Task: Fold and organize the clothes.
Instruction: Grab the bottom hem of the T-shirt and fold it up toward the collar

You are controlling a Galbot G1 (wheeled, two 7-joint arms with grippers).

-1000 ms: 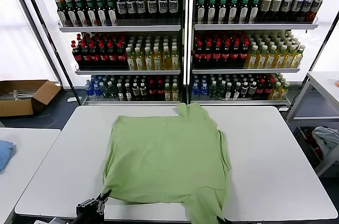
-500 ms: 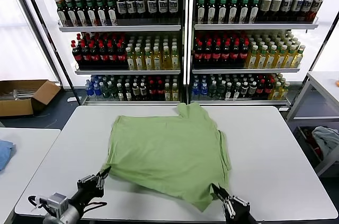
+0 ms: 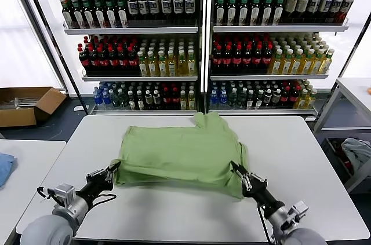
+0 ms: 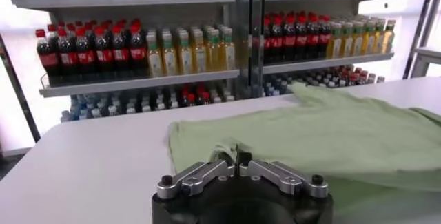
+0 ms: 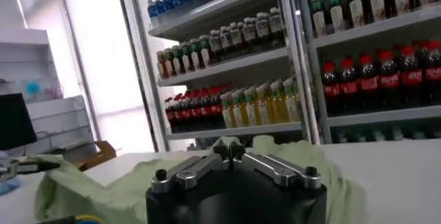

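One green shirt (image 3: 182,155) on the white counter (image 3: 301,164), two grippers on it: left gripper (image 3: 113,170) is pinched shut on the near-left hem corner, right gripper (image 3: 236,171) clamped on the near-right corner. Soft, wrinkly fabric stretches between them, near edge lifted up. Behind it are two shelf units (image 3: 203,42) packed with bottles, plus one cardboard box (image 3: 26,105) way off past the left gripper

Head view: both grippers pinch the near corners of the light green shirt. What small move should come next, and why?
Probably carry both corners farther toward the shelves. The left gripper and right gripper each hold a near corner of the light green soft-fabric shirt raised above the white table, with its far part lying flat.
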